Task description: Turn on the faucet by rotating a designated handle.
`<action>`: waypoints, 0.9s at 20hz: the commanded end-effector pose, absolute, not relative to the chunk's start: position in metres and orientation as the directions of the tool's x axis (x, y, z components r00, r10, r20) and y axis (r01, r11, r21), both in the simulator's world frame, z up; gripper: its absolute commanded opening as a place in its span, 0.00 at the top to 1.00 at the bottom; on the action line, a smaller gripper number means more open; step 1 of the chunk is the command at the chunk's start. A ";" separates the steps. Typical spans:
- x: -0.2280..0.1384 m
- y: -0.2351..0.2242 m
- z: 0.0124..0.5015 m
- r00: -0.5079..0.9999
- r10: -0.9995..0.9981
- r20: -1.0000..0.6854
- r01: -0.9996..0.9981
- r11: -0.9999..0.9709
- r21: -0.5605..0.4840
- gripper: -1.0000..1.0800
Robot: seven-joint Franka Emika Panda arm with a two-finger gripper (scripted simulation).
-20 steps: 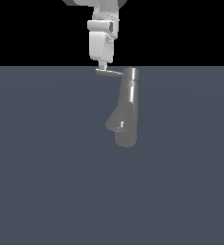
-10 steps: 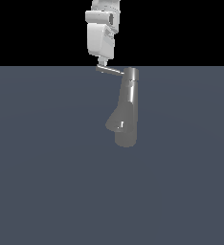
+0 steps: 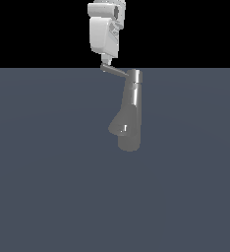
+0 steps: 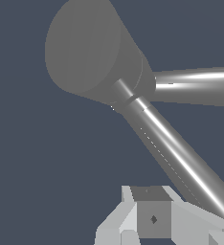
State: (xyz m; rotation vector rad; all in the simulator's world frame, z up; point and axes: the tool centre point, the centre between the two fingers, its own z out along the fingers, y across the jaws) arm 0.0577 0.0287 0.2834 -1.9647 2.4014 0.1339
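The gripper (image 3: 106, 61) was seen hanging directly above the free end of the handle (image 3: 115, 71), its tip at or touching the rod; whether it was released or clenched could not be told, since the fingertips were hidden in both views. The handle was seen as a thin rod reaching toward the exterior view's left from the cap of the faucet (image 3: 129, 110), which stood on the grey bench (image 3: 48, 187) with its stubby spout lower down.

It was judged that the push would best be applied near the rod's outer end, where leverage is greatest, and carried along an arc about the column so that contact is not lost by sliding off the tip.

No brand, label or writing could be read.
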 end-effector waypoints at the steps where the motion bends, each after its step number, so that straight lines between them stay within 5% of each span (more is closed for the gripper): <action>1: 0.049 0.022 0.286 -0.203 -0.976 -0.080 -0.979 0.199 0.048 1.00; 18: -0.003 0.000 0.300 -0.191 -0.978 -0.081 -0.980 0.186 0.065 1.00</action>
